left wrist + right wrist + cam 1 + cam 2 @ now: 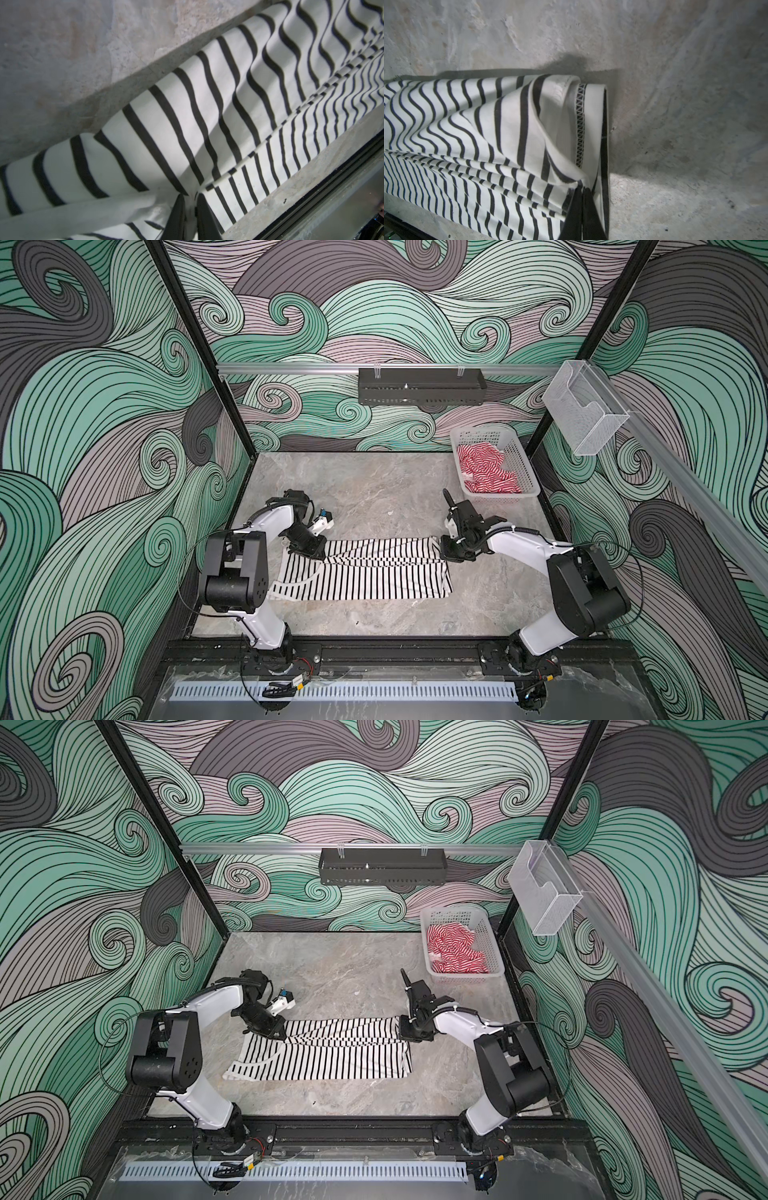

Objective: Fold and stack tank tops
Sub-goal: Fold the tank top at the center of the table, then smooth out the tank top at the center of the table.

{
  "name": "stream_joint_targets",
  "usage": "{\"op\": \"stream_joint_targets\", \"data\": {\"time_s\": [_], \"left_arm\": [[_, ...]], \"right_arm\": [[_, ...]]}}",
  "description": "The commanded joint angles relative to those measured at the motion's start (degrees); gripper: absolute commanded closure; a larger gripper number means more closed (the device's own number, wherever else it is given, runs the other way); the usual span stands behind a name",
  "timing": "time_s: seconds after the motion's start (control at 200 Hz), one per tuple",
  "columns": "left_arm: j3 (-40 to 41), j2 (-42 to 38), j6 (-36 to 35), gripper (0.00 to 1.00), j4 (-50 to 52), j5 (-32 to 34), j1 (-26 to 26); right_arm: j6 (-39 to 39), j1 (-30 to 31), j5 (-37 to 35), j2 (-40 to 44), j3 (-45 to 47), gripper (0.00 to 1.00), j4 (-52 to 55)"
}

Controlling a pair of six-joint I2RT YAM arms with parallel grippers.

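The black-and-white tank top (374,578) (332,1058) lies flat across the grey table (374,497), its far long edge folded over toward the near side. My left gripper (307,551) (190,199) is at its left, strap end. The jaws stand only a sliver apart, with white cloth (133,158) pinched between them. At the right end my right gripper (451,551) (582,188) is shut on the hem corner (591,124), which curls up off the table. The red-and-white tank top (486,472) (455,950) lies crumpled in the white basket (523,464) at the back right.
A black perforated tray (419,385) hangs on the rear rail, and a clear plastic holder (586,410) on the right rail. The black base rail (395,649) runs along the table's front edge. Patterned walls close in three sides.
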State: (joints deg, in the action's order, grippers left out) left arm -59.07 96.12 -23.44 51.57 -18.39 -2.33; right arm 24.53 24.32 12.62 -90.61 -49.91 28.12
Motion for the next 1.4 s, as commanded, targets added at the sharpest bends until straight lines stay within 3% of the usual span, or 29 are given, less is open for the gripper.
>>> {"op": "stream_joint_targets", "data": {"time_s": [0.0,0.07,0.14,0.3,0.525,0.761,1.111,1.291,1.396], "left_arm": [[1.16,-2.33,-0.63,0.77,0.10,4.70,0.39],[2.06,-4.01,-0.48,0.68,-0.01,7.07,0.39],[2.83,-6.87,-0.29,0.51,-0.54,9.22,0.46],[2.75,-13.61,1.53,0.45,-3.03,12.32,0.49],[1.70,-8.68,3.31,0.45,-9.70,25.16,0.98],[2.51,-4.00,2.01,0.45,-16.81,25.31,3.06],[5.19,1.76,0.34,0.46,-17.18,30.77,5.68],[1.60,6.54,1.26,0.47,-15.28,33.01,7.58],[-0.52,5.26,2.32,0.48,-13.67,32.62,7.91]], "right_arm": [[0.77,0.56,-0.42,3.01,0.69,0.92,1.43],[0.68,0.57,-2.34,5.14,0.20,0.88,3.18],[1.07,0.75,-5.05,7.14,-0.95,0.80,5.32],[2.91,2.66,-5.39,7.74,-3.03,0.70,3.13],[4.66,5.36,-2.94,-3.20,-7.81,0.77,-2.67],[4.85,5.90,-3.16,-9.54,-9.20,0.81,-4.15],[3.93,5.92,-8.64,-7.18,-0.39,0.81,-0.26],[3.79,5.87,-8.90,-3.13,2.16,0.80,2.02],[3.28,5.92,-6.75,1.63,2.70,0.80,2.00]]}}
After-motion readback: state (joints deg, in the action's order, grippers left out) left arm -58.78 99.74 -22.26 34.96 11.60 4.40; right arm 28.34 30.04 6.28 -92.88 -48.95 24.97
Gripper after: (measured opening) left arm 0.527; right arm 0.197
